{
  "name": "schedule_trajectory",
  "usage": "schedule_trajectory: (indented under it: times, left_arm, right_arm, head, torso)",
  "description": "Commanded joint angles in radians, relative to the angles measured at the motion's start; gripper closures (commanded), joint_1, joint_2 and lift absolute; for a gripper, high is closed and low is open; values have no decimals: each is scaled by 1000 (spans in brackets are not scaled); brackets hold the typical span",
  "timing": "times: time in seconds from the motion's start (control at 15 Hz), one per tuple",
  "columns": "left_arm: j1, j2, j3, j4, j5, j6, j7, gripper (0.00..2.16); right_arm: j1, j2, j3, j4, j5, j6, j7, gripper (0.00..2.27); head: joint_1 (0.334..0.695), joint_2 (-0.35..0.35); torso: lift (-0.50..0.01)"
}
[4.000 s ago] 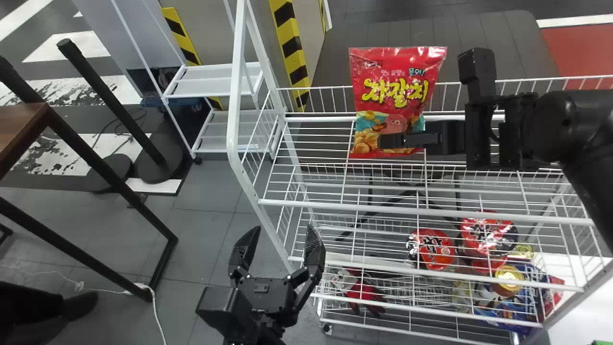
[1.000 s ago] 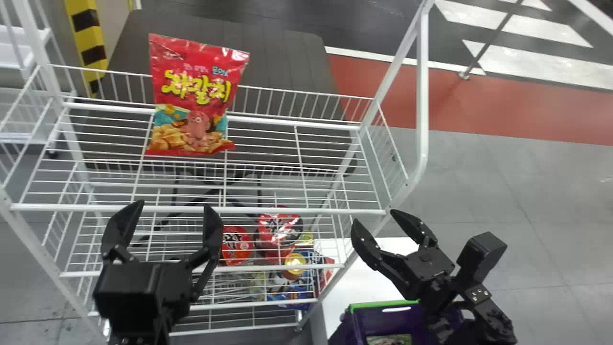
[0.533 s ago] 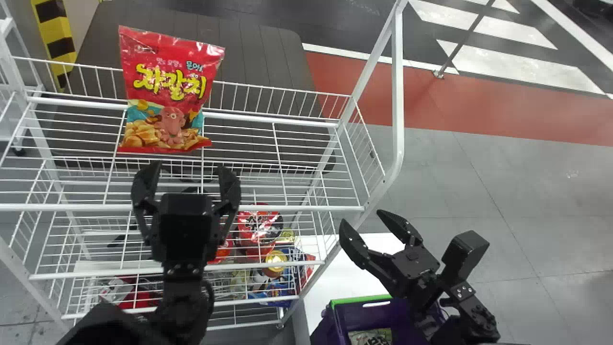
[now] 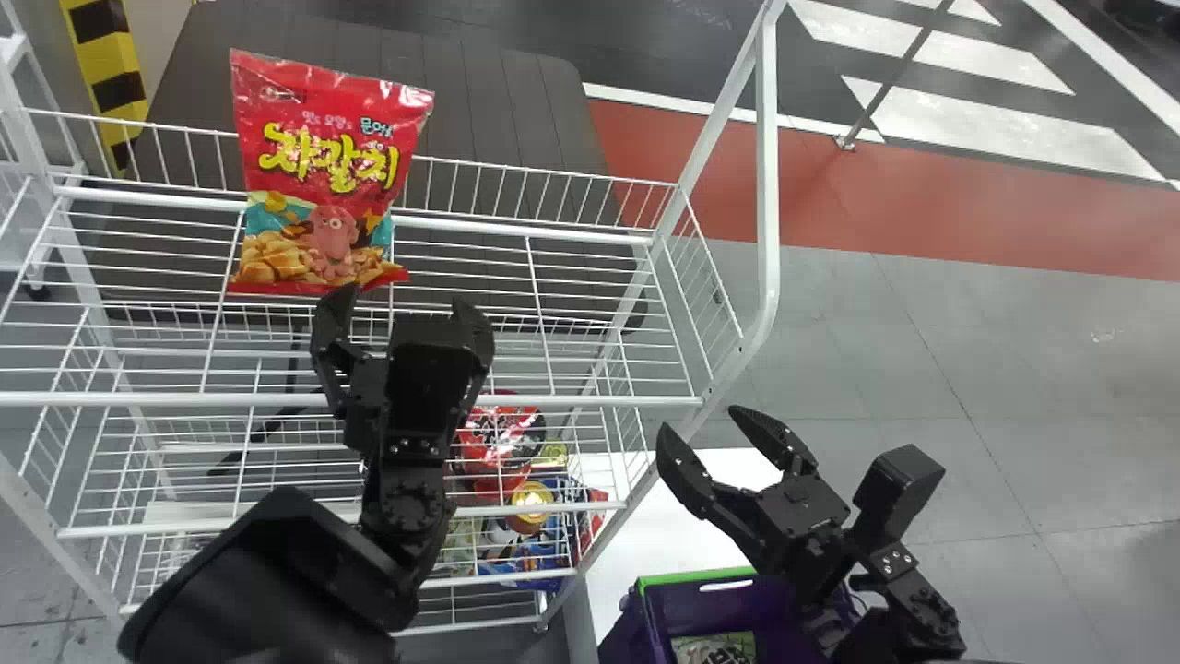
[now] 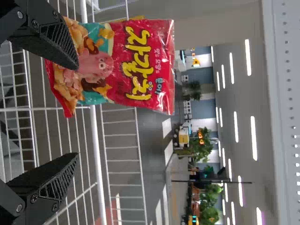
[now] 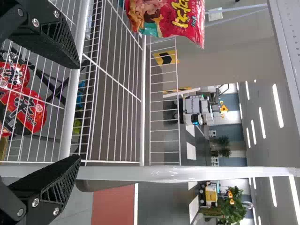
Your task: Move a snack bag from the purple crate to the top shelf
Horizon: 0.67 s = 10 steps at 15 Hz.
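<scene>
The snack bag (image 4: 332,180) is upright at the back edge of the top shelf (image 4: 553,400), toward its left corner. Just in front of the bag, the left gripper (image 4: 406,297) is empty, fingers wide. The right gripper (image 4: 699,420), also empty and wide, is by the shelf's front right corner, near the purple crate (image 4: 714,604).

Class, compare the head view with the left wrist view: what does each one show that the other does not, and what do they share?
Head view: the purple crate with its green rim, the right gripper, fingers apart, and red-lidded noodle bowls below the top shelf.

Left wrist view: long ceiling lights and green plants.

Both: the red snack bag on the top shelf, and the left gripper, fingers apart.
</scene>
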<state>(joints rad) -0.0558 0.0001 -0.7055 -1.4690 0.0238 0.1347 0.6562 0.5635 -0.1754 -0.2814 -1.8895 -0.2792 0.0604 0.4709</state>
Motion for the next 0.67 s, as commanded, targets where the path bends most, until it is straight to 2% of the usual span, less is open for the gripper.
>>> schedule_trajectory:
  times: [0.0, 0.27, 0.6]
  left_arm:
    - [-72, -3, 1, 78, 18, 0, 26, 181]
    - [-171, -3, 11, 176, 61, 0, 40, 184]
    - [-262, -3, 29, 308, 114, -16, 33, 184]
  right_arm:
    - [-7, -4, 8, 1, 0, 3, 0, 147]
    - [-5, -2, 8, 3, 0, 3, 9, 147]
    - [-5, -2, 10, 1, 0, 3, 12, 147]
  head:
    - [695, -350]
    - [695, -350]
    - [695, -312]
  torso:
    - [0]
    - [0]
    - [0]
